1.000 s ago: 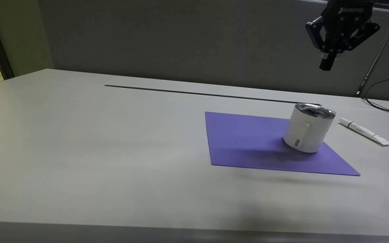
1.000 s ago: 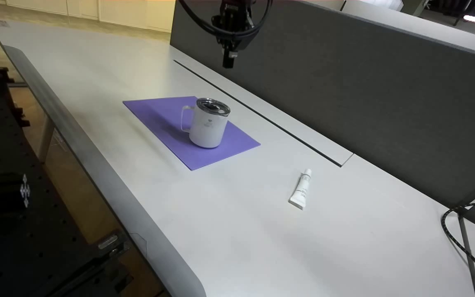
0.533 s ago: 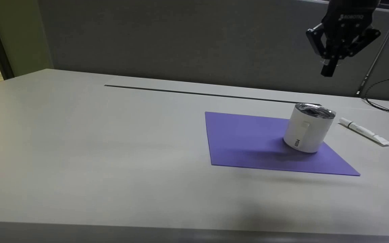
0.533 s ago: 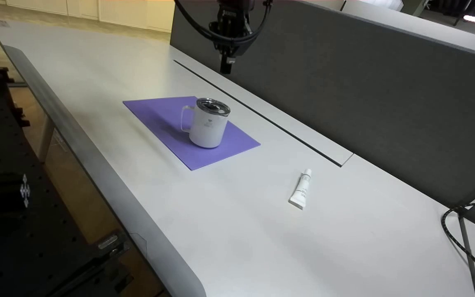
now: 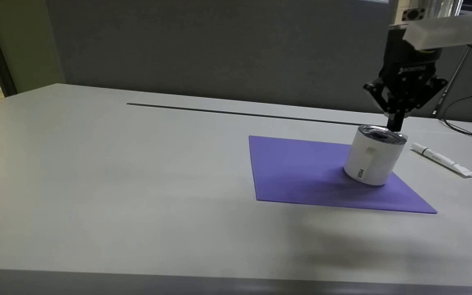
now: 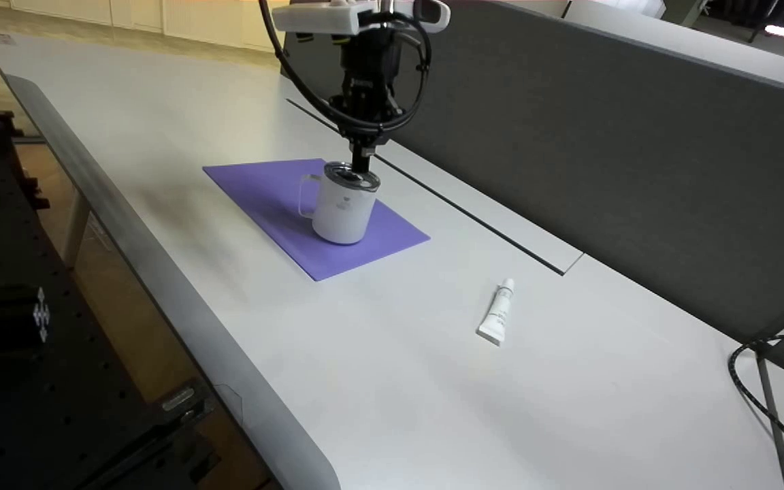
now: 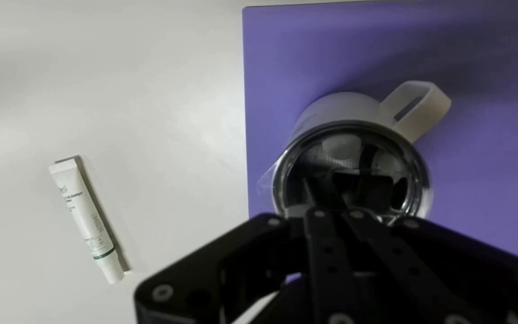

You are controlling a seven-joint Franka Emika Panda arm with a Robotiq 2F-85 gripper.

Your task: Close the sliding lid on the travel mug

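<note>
"Above the sliding lid (image 7: 344, 148), over the half away from the handle (image 7: 425, 108): gripper (image 5: 394, 128) pointing down, fingertips (image 6: 361, 160) together."

"So nothing held?"

"Nothing that shows between the tips in any view."

"Step in hand?"

"Setting the joined tips at the slider, I judge. The push looks not yet made, though the slider's position goes unread: dark shapes (image 7: 369, 189) in the glossy top, wrist view, could be slider, opening or reflection (my bet: some of each)."

"Contact?"

"Cannot tell. Both exterior views put the tips against the lid's outline, near its edge; touching or just above, either would fit."

"What does the next move call for?"

"Light contact on the slider, then a short stroke across the lid, fingers together as one blunt probe. Direction to be settled once the slider is made out. Low force: nothing braces the travel mug (image 5: 369, 164), so a hard shove might skid or tip it."

"And the layout, working outward?"

"Lid seated on the mug, just beneath the tips. Mug upright on the purple mat (image 5: 293, 164), near one edge. Past that edge a white tube (image 7: 86, 216) lies flat on the table (image 5: 137, 184), apart from the mat."
</note>
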